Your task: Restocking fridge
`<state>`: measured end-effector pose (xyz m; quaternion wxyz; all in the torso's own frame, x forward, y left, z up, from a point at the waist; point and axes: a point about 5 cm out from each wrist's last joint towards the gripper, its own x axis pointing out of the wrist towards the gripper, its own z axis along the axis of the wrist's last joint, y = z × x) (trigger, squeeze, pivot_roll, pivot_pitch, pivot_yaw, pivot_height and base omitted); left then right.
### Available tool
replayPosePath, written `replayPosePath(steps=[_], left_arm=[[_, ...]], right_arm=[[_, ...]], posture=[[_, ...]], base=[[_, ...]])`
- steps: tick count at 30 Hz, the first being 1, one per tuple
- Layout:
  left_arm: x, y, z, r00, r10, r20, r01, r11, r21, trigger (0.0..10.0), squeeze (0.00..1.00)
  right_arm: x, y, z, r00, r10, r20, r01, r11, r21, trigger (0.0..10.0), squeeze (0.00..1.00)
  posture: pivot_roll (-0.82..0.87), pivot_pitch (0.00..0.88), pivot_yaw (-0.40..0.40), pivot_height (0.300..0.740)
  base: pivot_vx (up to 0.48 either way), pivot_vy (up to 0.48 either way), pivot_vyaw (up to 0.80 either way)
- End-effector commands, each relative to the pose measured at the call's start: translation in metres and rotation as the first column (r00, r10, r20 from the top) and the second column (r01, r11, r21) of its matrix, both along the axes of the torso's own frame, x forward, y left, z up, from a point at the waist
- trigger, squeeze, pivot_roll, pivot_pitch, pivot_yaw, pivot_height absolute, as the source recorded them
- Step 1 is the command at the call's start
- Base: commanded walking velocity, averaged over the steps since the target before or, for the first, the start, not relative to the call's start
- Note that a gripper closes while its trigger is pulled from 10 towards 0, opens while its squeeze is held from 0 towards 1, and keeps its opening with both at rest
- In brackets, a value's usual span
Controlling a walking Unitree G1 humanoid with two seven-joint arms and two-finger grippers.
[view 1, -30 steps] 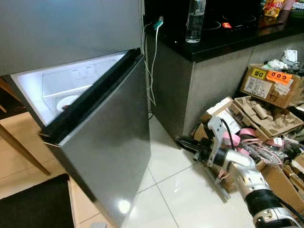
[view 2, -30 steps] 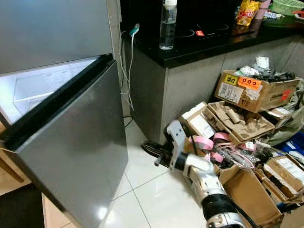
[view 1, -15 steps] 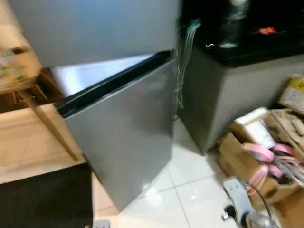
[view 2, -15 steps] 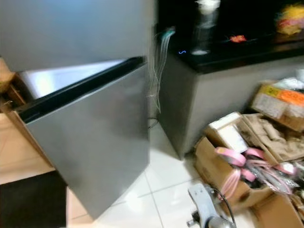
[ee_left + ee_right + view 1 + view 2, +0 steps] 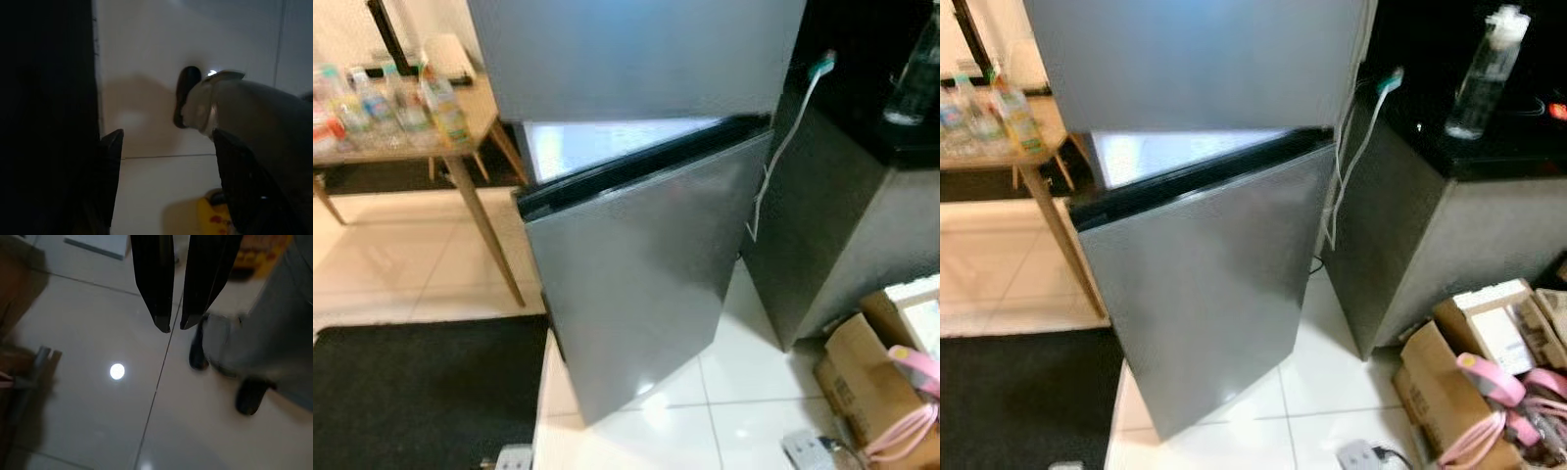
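The grey fridge has its upper door [image 5: 626,49] closed, while its lower door [image 5: 636,274] stands ajar, with a lit strip of interior [image 5: 597,147] showing above the door's black top edge. Several drink bottles [image 5: 391,103] stand on a wooden table [image 5: 372,155] left of the fridge. My right gripper [image 5: 174,325] hangs over the white tiled floor, shut with nothing between its fingers. Part of that arm [image 5: 808,450] shows low at the right. My left gripper [image 5: 166,186] hangs in shade above the floor, open and empty.
A black mat [image 5: 421,392] lies on the floor left of the fridge. A dark counter [image 5: 1489,147] with a clear bottle [image 5: 1484,69] stands to the right. Cardboard boxes [image 5: 1440,382] with pink rolls [image 5: 1489,377] crowd the floor below. A white cable [image 5: 783,127] hangs beside the fridge.
The head view has swung left, bringing the table with bottles and the mat into sight. My right arm has dropped from mid-picture to the bottom edge.
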<state>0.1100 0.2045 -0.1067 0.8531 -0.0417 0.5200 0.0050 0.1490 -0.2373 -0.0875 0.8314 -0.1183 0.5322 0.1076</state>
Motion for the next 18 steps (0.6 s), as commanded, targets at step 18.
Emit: replayPosePath(steps=[18], left_arm=[[-0.005,-0.002,-0.002,1.000,0.006,-0.027,-0.006,1.000,0.004,10.0,0.00]], right_arm=[[-0.039,-0.008,-0.012,0.993,-0.024,-0.120,0.018,0.998,-0.054,10.0,0.00]], posture=[[-0.08,0.027,0.011,0.740]], base=[[0.000,0.000,0.74]])
